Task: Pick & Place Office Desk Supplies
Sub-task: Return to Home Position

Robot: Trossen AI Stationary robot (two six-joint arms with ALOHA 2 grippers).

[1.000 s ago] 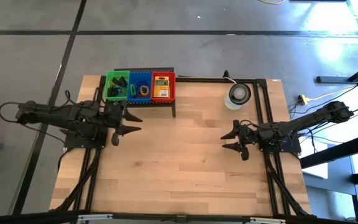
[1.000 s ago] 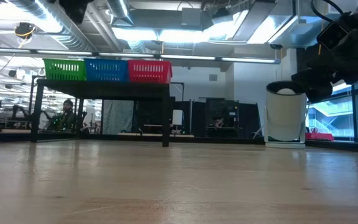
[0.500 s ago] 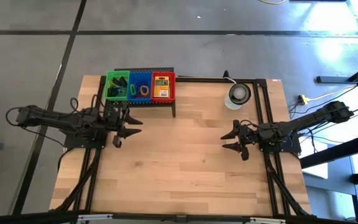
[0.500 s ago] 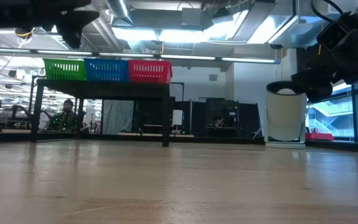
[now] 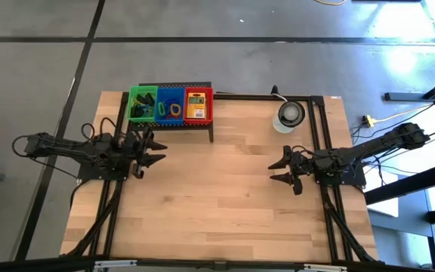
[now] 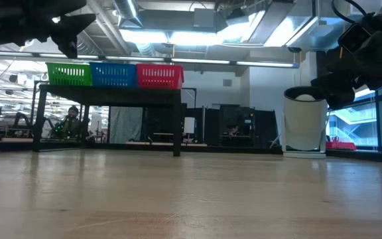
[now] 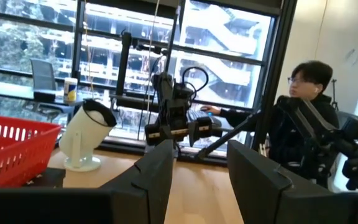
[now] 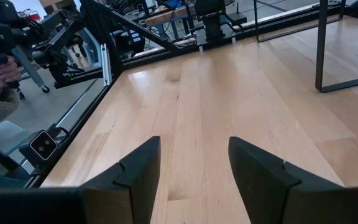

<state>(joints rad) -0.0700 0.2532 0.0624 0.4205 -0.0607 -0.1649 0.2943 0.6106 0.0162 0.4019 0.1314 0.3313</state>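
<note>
The black clips (image 5: 143, 100) lie in the green basket (image 6: 68, 74), the loops (image 5: 174, 109) in the blue basket (image 6: 113, 75), and a yellow-orange packet (image 5: 195, 103) in the red basket (image 6: 159, 76). The three baskets stand side by side on the black shelf (image 6: 111, 93) at the far left of the table (image 5: 217, 204). Left gripper (image 5: 159, 151): near the shelf's front, apart from the baskets, jaws spread and empty. Right gripper (image 5: 273, 173): well apart from the shelf, at the table's right side, jaws spread and empty.
</note>
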